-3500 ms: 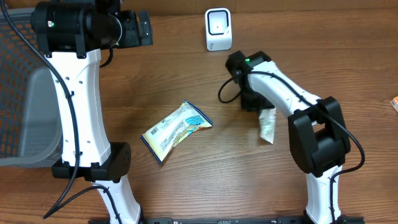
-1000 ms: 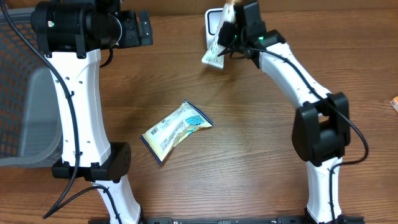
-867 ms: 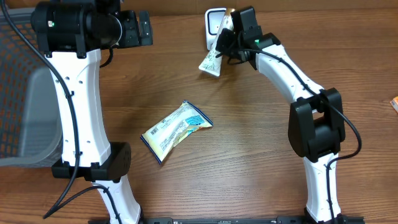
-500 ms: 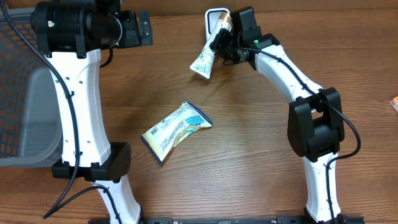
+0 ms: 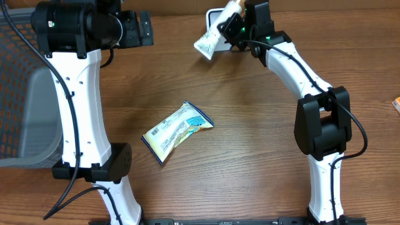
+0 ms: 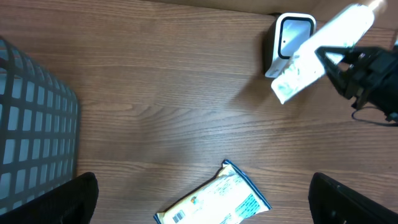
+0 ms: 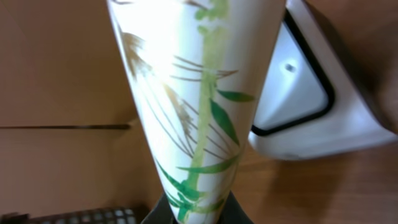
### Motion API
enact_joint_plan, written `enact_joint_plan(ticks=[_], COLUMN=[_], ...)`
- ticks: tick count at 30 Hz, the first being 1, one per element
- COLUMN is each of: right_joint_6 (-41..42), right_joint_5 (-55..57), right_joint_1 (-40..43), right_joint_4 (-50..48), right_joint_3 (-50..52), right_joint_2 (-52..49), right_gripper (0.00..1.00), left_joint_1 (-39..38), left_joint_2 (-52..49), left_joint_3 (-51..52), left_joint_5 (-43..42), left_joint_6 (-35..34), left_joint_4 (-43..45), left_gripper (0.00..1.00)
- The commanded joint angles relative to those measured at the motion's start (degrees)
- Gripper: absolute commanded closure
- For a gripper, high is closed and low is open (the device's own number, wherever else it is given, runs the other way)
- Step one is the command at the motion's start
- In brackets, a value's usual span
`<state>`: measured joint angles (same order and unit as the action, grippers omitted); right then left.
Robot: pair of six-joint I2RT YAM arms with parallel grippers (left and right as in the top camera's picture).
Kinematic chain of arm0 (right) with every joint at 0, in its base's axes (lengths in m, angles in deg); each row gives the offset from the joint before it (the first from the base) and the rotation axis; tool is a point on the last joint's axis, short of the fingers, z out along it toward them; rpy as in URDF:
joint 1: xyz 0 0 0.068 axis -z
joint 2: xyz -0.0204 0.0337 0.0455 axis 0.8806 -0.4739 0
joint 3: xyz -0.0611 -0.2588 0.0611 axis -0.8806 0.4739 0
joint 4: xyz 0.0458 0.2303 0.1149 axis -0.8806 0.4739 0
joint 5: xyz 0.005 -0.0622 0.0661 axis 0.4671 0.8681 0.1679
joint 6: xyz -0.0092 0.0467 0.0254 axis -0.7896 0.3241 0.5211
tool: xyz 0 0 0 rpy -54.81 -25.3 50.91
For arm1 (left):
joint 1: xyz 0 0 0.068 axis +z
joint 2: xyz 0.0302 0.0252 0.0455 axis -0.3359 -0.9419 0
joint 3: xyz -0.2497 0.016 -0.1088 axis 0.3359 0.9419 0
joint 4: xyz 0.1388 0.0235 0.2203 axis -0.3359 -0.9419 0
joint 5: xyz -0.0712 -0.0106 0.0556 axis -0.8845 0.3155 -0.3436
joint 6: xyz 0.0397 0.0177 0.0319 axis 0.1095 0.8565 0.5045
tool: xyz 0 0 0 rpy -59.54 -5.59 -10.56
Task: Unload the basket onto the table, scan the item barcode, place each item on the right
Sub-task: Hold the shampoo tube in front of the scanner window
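Right fingers clamp the tube, its long axis diagonal, broad end pointing left; left fingers spread wide.

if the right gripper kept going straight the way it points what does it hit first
Likely nothing nearby: the right gripper and its tube point left past the scanner, over bare table; depth unclear.
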<state>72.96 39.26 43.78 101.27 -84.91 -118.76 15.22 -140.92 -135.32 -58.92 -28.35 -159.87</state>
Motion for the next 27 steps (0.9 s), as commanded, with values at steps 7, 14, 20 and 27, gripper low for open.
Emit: enact_joint_plan(ticks=[7,14,20,27], right_joint_6=[8.44,4.07,-0.15,-4.15], right_joint_5=[-0.13,-0.96,-2.49,-2.56], right_joint_1=[-1.73,-1.7,0.52,5.27], right_joint_4=[-7.78,-5.38,-1.53,9.6], right_joint_3=[-2.84,-2.89,-3.72,-10.54], right_joint_2=[-1.4,-1.73,-0.92,0.59], right_gripper=[0.96,0.96,0.96,0.96], left_joint_1=[-0.11,-0.11,-0.11,-0.11], left_joint_2=[1.18,1.18,1.18,1.18], left_joint_3=[-0.39,-0.39,-0.39,-0.39], left_joint_5=[0.35,0.35,0.35,0.35], left_joint_6=[1.09,1.09,1.09,1.09], left_joint_4=[0.07,0.07,0.07,0.07], left_gripper=[0.01,0.0,0.01,0.0])
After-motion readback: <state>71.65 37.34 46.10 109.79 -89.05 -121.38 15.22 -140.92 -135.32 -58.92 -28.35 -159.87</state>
